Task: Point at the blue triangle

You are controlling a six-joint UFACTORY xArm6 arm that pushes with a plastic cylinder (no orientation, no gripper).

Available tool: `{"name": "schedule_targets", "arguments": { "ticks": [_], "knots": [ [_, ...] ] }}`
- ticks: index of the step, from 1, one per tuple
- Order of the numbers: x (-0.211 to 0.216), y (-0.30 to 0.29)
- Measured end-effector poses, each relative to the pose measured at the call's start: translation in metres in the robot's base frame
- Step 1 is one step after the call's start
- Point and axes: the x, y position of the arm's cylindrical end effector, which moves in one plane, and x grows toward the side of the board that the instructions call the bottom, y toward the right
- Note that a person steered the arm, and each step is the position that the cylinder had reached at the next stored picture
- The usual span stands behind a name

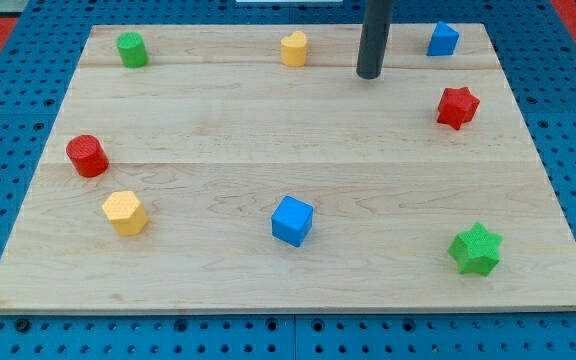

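the green star [476, 249] and blue cube [292, 220] sit nearest. the blue triangle [443, 39] lies at the wooden board's [268, 130] top right; the tip [369, 73], grasping nothing, stands left of it, apart.

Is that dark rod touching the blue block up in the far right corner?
No: my tip stands apart from the blue triangle, with bare wood showing between them, the block lying toward the view's right.

No text, label, brand, number or sign can be read anywhere: not on the bench [268, 130], the blocks, or the rod.
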Motion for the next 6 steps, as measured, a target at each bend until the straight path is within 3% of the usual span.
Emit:
{"name": "schedule_targets", "arguments": {
  "ticks": [1, 2, 3, 4, 5, 6],
  "knots": [
    [0.0, 0.04],
    [-0.001, 0.119],
    [-0.031, 0.178],
    [-0.086, 0.18],
    [-0.098, 0.152],
    [-0.08, 0.126]
  ]
}}
